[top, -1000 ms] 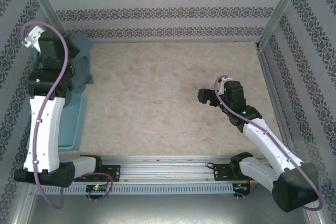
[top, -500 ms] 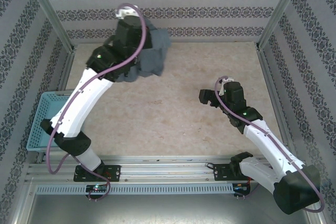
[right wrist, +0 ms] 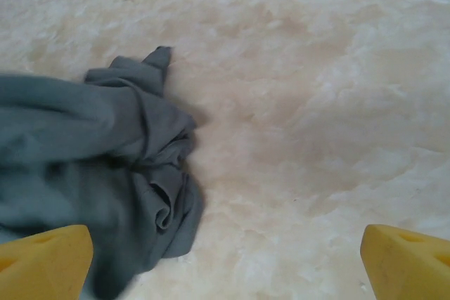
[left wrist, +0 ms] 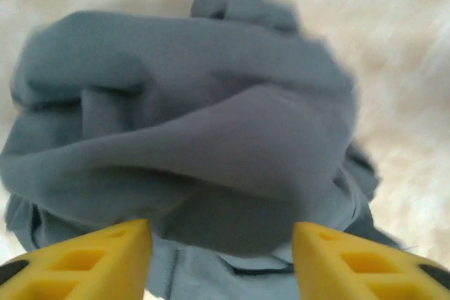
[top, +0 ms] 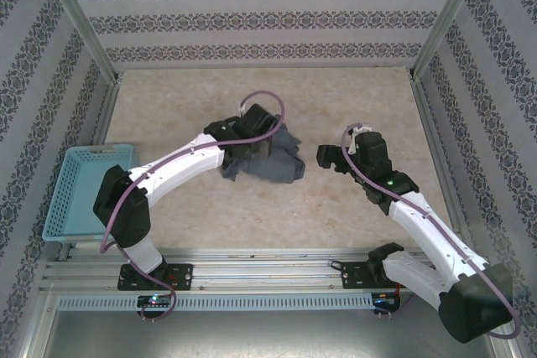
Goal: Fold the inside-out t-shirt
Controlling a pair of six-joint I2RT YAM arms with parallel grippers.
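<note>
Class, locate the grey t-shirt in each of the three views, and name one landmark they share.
Top external: t-shirt bunched mid-table.
Left wrist: t-shirt centre, close up.
Right wrist: t-shirt at left edge.
Shared landmark: the beige marbled table.

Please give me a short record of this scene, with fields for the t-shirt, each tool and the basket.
t-shirt: dark grey, crumpled in a heap at mid-table, not yet folded
left tool: open, close above the heap
right tool: open, over the bare table, right of the heap, not touching it
basket: light blue, at the far left, apart from the t-shirt
</note>
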